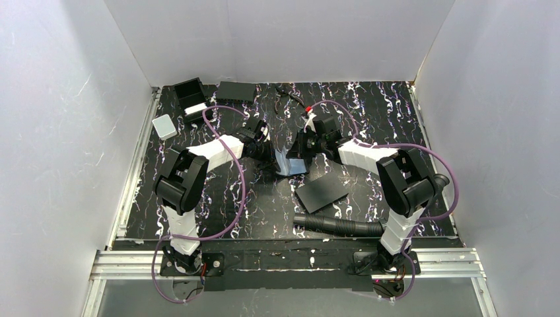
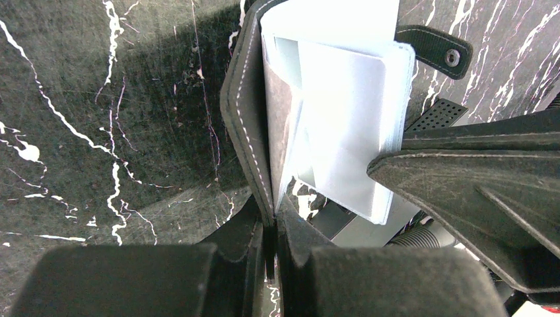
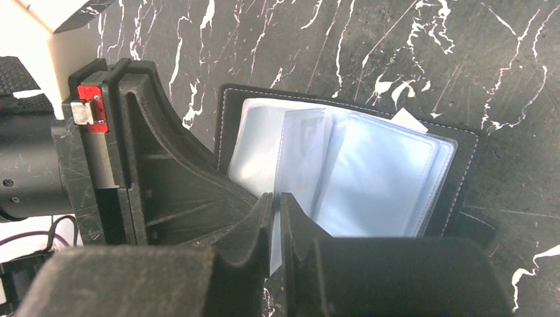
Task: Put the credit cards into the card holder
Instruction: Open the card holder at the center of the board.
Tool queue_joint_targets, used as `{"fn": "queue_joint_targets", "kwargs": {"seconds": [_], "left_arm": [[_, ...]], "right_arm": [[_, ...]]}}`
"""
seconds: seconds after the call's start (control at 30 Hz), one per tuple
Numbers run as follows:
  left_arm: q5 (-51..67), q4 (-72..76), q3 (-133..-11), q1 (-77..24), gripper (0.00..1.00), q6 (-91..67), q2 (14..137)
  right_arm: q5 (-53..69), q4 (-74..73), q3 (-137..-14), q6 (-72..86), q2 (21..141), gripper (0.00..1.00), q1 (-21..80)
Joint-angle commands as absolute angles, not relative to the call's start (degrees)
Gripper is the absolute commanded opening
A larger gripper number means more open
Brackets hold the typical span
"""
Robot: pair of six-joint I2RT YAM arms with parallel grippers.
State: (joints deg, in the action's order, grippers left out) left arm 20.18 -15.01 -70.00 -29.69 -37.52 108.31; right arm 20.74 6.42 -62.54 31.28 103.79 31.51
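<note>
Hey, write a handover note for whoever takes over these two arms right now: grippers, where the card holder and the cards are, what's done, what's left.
Left gripper: shut on the black cover edge of the card holder, which stands open.
Right gripper: shut on a clear sleeve inside the holder; I cannot tell whether a card is in that pinch.
Cards: I can't pick out a loose credit card in any view. The black sheet lies flat on the table by the right arm.
Done: the holder is open and gripped by both arms.
Left: no card is visibly seated, so locate the cards and slide them into the sleeves.
</note>
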Motion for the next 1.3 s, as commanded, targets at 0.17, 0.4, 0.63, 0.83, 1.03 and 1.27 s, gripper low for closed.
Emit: {"fn": "queue_joint_targets", "kwargs": {"seconds": [0.17, 0.4, 0.63, 0.83, 1.03, 1.27], "left_arm": [[20.57, -15.65, -69.42, -29.62, 0.00, -36.74, 104.95], [20.73, -15.50, -69.27, -29.63, 0.00, -36.78, 105.24], [20.70, -15.64, -69.43, -29.67, 0.00, -36.61, 105.12], [21.79, -14.62, -68.28, -29.60, 0.04, -36.78, 104.21], [24.17, -13.24, -66.89, -28.65, 0.33, -36.58, 101.73], [25.39, -12.82, -66.78, -27.78, 0.55, -37.01, 99.81]], "right_arm": [[23.98, 9.73, -60.24, 32.31, 99.96, 0.05, 30.86], [26.46, 12.38, -58.72, 34.39, 99.26, 0.15, 30.49], [25.82, 11.47, -58.14, 33.56, 98.56, 0.17, 30.41], [26.72, 12.51, -58.11, 34.23, 99.15, 0.01, 30.32], [28.02, 14.59, -57.75, 35.50, 99.94, 0.01, 30.29], [29.21, 16.76, -56.72, 37.04, 100.81, 0.01, 30.06]]}}
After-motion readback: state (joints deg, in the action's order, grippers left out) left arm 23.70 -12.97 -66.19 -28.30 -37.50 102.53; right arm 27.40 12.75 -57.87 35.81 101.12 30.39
